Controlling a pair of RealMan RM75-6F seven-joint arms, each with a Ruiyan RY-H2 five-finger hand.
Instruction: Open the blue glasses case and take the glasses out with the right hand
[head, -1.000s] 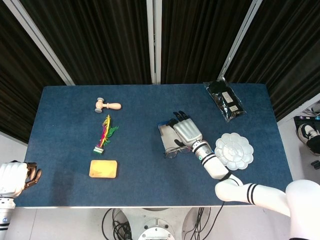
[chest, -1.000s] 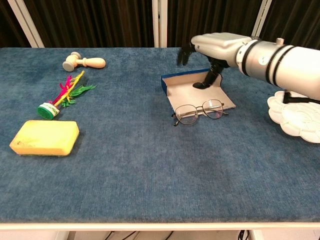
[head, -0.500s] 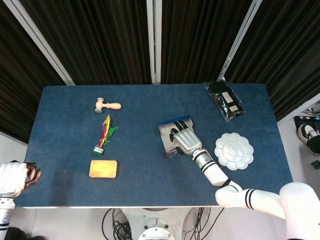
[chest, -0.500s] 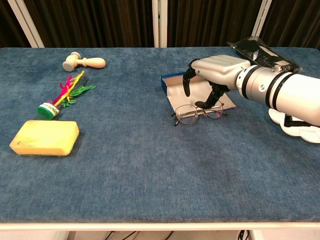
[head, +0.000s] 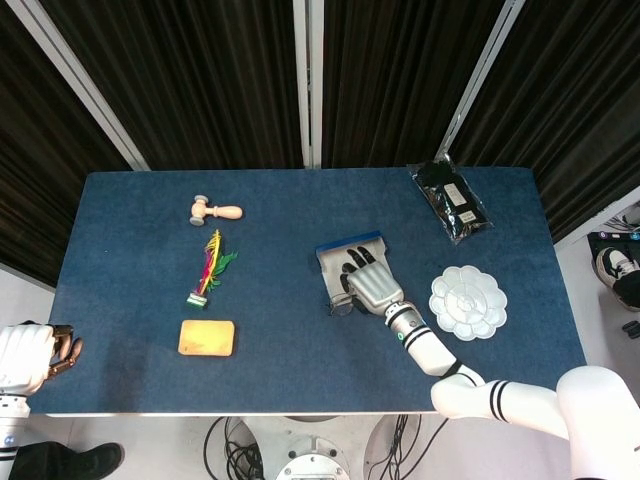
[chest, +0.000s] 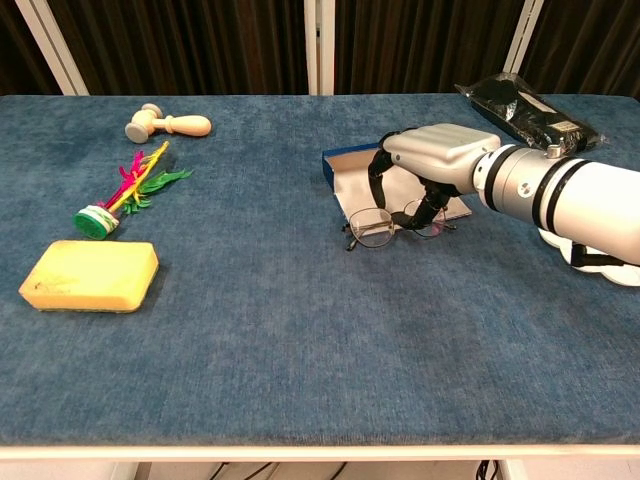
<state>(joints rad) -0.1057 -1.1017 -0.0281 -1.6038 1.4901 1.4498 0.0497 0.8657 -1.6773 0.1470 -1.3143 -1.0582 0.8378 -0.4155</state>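
The blue glasses case (head: 350, 244) (chest: 330, 167) lies open in the middle of the table, its pale lining facing up. The wire-framed glasses (head: 341, 304) (chest: 373, 231) lie on the cloth at the case's near edge, partly on its flap. My right hand (head: 368, 282) (chest: 436, 154) is over them, palm down and fingers arched downward. The thumb reaches the frame near the right-side lens, and the other fingers hang just behind the glasses, above the lining. Nothing is lifted. My left hand (head: 38, 354) sits off the table's front left corner with its fingers curled in, holding nothing.
A white flower-shaped palette (head: 468, 302) (chest: 597, 272) lies right of my right forearm. A black packet (head: 452, 202) (chest: 525, 103) is at the back right. On the left are a wooden mallet (head: 215, 210) (chest: 168, 125), a feather toy (head: 208, 268) (chest: 125, 190) and a yellow sponge (head: 206, 338) (chest: 90, 275).
My right hand pulled back from over the open case toward the near side and sank over the glasses, the thumb coming down onto the frame. The glasses and the left hand stayed put.
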